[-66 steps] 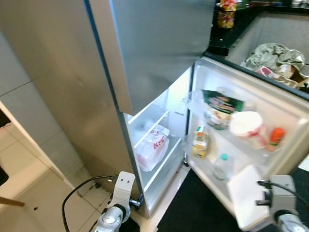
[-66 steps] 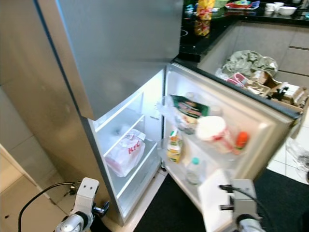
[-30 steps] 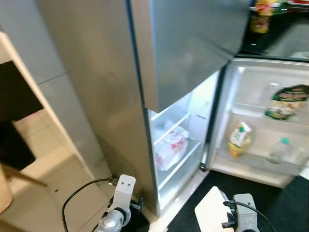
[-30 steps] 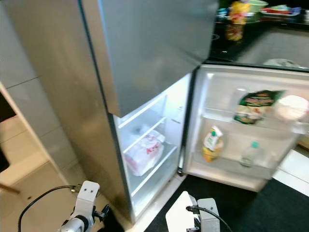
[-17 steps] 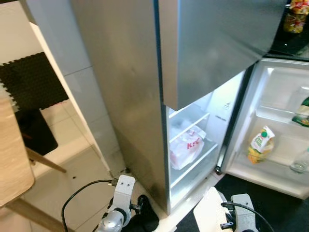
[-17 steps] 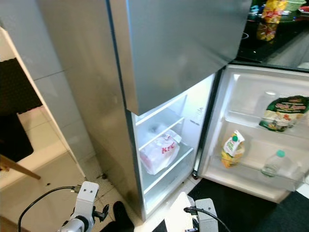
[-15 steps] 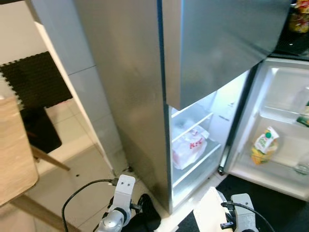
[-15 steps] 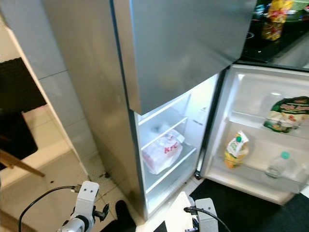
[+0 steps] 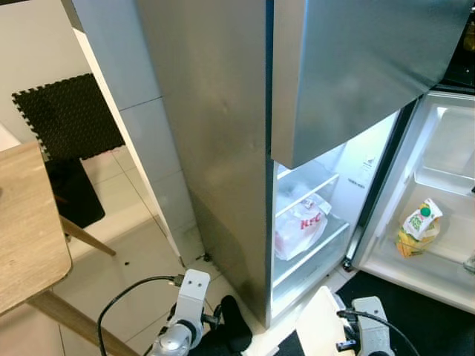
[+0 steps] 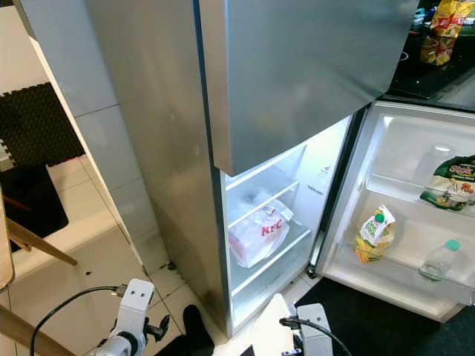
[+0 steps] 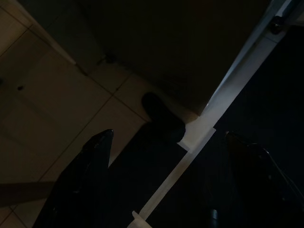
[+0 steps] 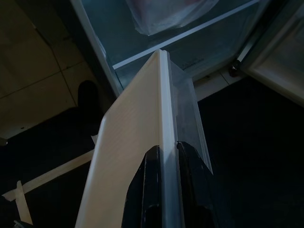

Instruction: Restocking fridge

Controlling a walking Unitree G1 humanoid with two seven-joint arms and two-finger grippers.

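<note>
You are standing in front of the fridge [image 10: 171, 148]; its lower door [image 10: 415, 222] is swinging open at 2 o'clock, and the lit compartment is facing you at 12 o'clock. The floor between you and the fridge sill is giving room for moving. Your right gripper [image 12: 164, 156] is pinching a flat white container [image 12: 137, 142] by its edge, the two fingers pressed together on it, low at 5 o'clock. Your left gripper [image 11: 166, 142] is hanging with fingers wide apart above the tiles. A KFC bag [image 10: 256, 231] is lying on the lower shelf. A juice carton [image 10: 373, 234] and a water bottle [image 10: 439, 260] are standing in the door. A wooden table [image 9: 26, 222] is at 9 o'clock.
</note>
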